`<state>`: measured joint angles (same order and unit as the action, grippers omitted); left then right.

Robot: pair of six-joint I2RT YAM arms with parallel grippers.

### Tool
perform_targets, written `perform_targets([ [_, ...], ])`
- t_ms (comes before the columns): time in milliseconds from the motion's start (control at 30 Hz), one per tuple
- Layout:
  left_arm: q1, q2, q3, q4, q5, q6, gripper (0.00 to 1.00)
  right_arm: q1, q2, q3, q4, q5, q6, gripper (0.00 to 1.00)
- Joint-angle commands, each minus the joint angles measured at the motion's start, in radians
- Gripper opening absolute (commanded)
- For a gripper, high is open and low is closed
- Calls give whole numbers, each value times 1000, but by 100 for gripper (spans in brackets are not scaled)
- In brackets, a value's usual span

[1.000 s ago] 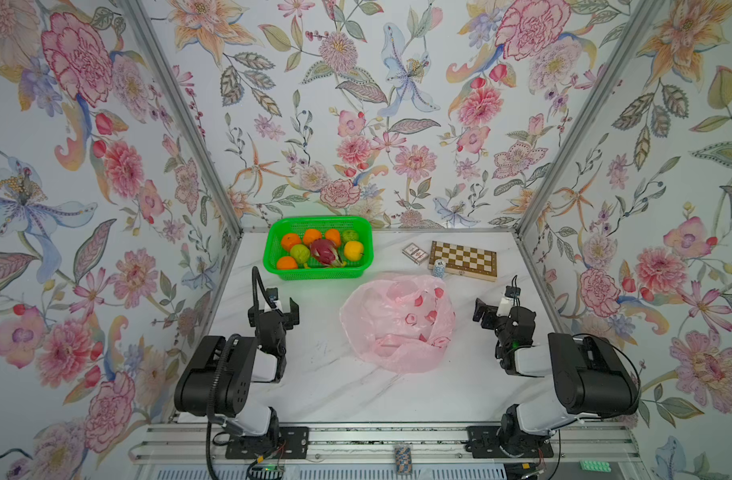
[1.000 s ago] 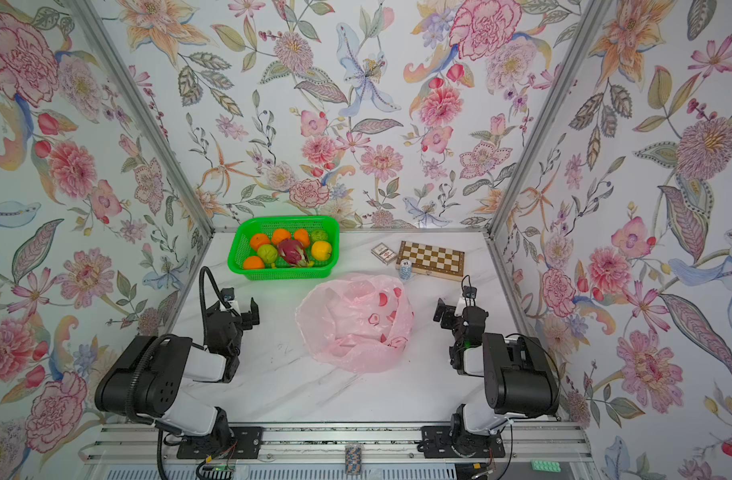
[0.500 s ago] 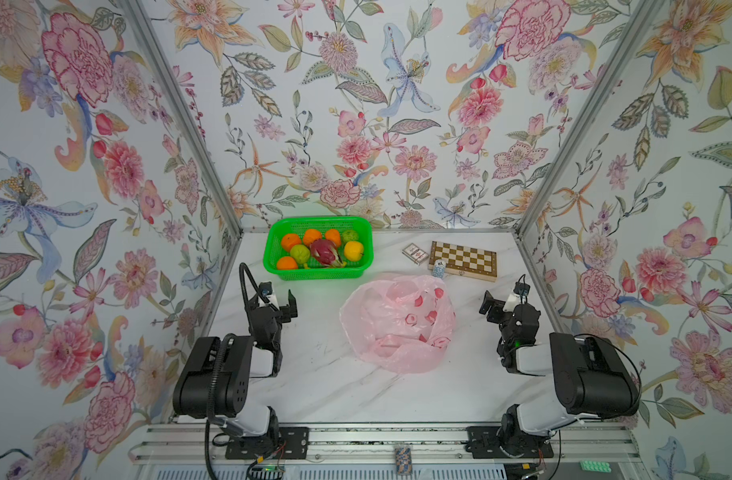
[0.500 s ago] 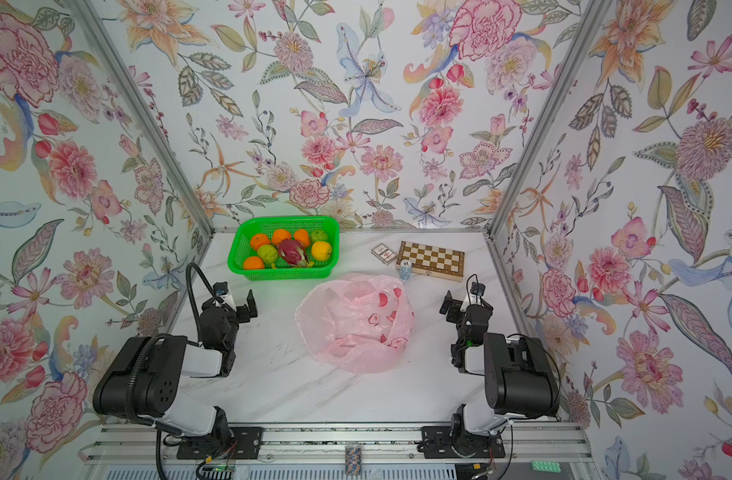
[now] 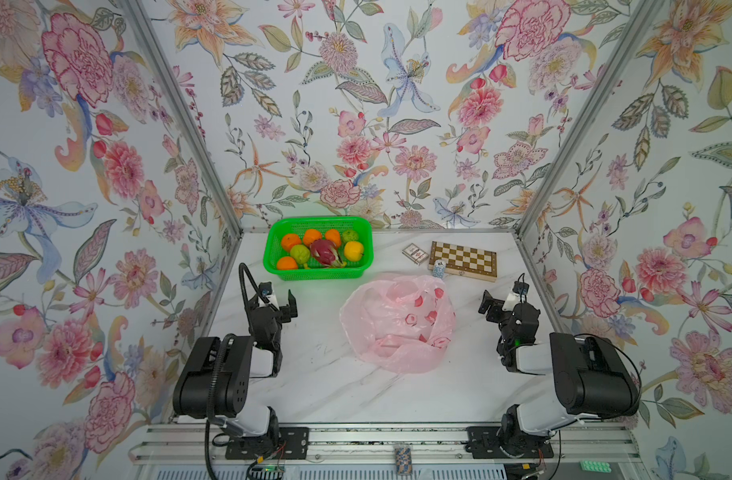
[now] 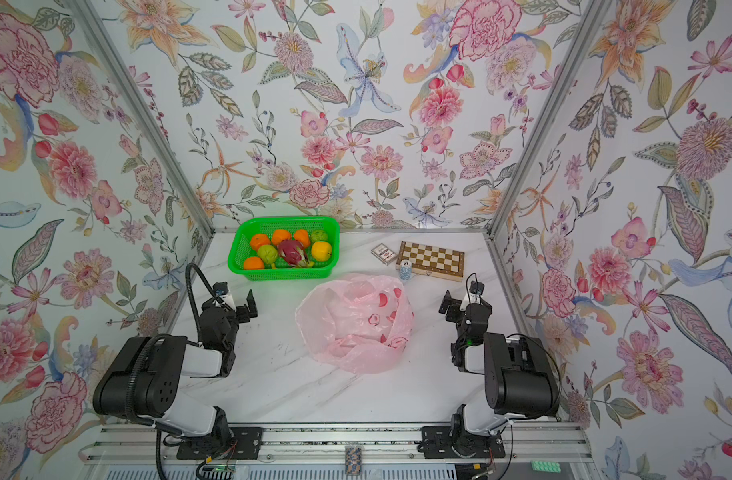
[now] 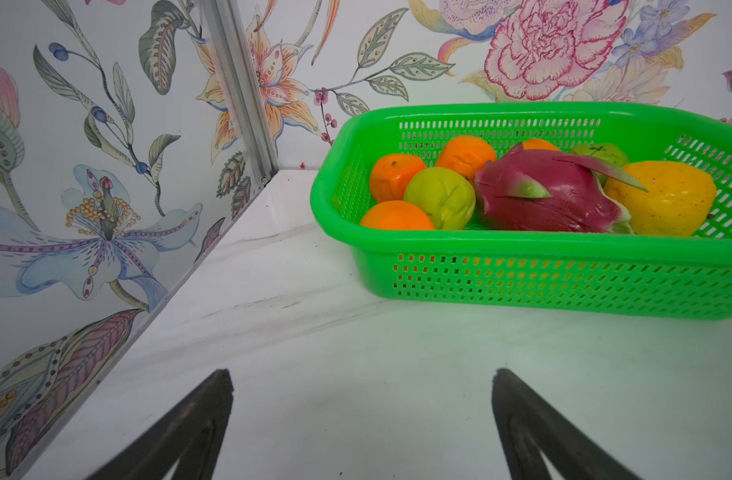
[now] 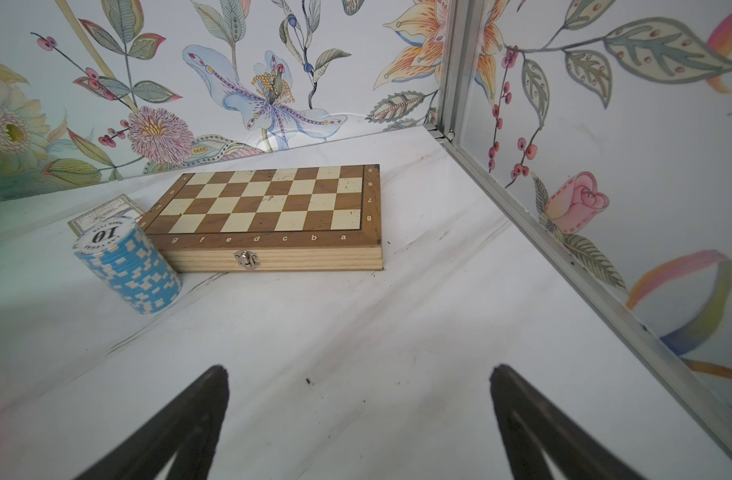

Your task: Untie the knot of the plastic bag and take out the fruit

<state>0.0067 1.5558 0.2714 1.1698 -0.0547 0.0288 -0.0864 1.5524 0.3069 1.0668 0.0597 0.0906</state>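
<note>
Both top views show the plastic bag (image 5: 397, 322) slack on the bench (image 5: 327, 386) between left gripper (image 5: 278, 300) and right gripper (image 5: 501, 300), both wide and empty, the fruit (image 5: 320, 251) in the green basket (image 5: 314, 273) behind; we fear a low sweep could snag its thin film

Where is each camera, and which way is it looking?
Top views: high in front, looking down on the table; left arm, right arm, plastic bag show.
Left wrist: on left arm, facing green basket of fruit; open left jaws show.
Right wrist: on right arm, facing chessboard, chip stack; open right jaws show.
Shared: basket and chessboard, in both top views too.
</note>
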Motion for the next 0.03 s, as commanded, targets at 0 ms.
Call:
perform_targets([
  [0, 3, 0, 8, 31, 19, -8, 99, 7, 3, 4, 13, -1, 2, 99],
])
